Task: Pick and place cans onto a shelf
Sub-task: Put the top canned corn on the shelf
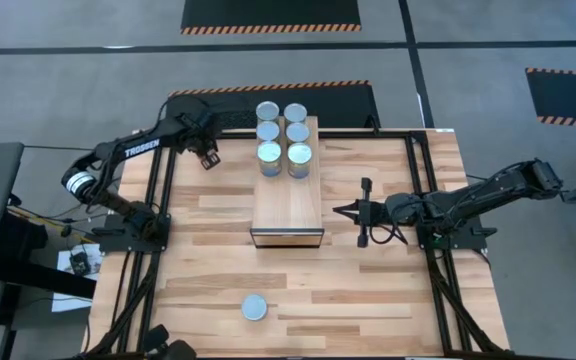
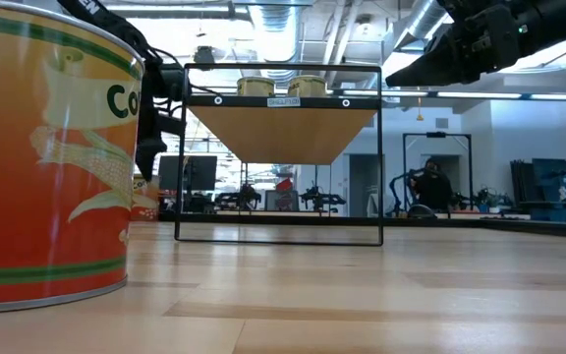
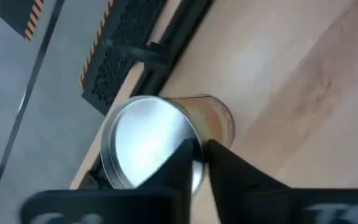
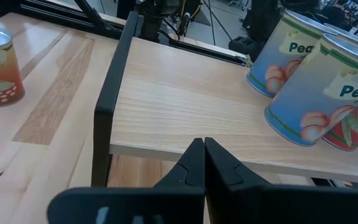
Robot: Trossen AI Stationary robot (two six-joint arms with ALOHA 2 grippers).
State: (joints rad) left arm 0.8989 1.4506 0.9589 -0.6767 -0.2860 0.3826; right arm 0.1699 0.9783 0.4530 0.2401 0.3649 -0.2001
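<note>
**Left gripper point(image 3: 202, 146) pinching can rim, far-left corner**

Lone can point(image 1: 255, 307) stands upright near the tabletop's point(image 1: 368, 290) near edge, well clear of both arms. Right gripper point(image 1: 340, 211), fingers pressed together and holding nothing, hovers just beside the shelf's point(image 1: 288, 205) near end on its right side. Six cans point(image 1: 283, 133) stand in two rows on the shelf's far end. At the far-left corner, the left gripper's fingers close on the rim of an orange can point(image 3: 148, 140).
</note>
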